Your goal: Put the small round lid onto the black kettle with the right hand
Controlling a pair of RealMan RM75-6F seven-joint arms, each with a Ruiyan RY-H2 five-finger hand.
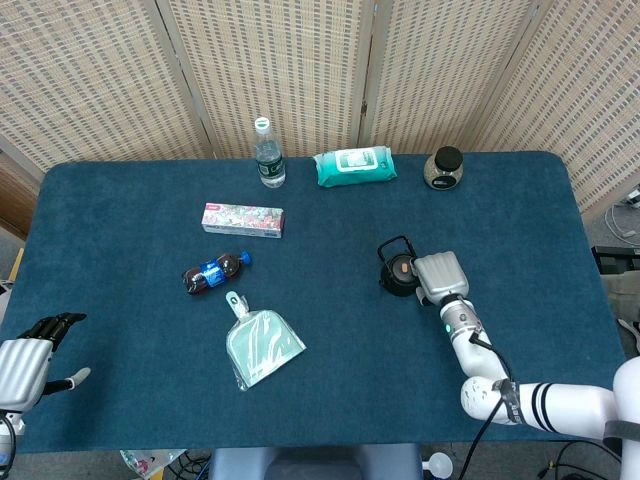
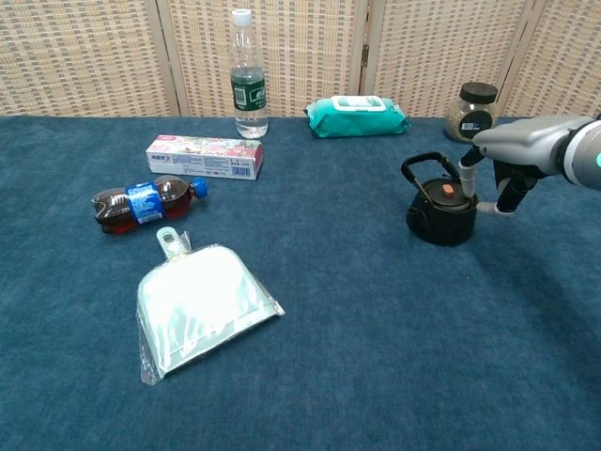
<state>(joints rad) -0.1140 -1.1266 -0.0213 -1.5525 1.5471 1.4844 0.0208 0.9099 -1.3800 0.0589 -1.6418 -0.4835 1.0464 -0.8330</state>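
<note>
Hovering r. hand (image 2: 507, 155) beside black kettle (image 2: 440, 211), lid (image 2: 448, 189) on

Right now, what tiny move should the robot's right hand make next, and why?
Probably lift the right hand slightly up and away. The small round lid already appears to sit on top of the black kettle, and the fingers hover right beside it, so backing off gently should avoid knocking it.

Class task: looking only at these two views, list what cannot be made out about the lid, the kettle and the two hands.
- Small round lid: too small to tell if seated.
- Right hand: fingers hidden in head view; contact with black kettle unclear.
- Left hand: cut by frame edge; absent from chest view.
</note>
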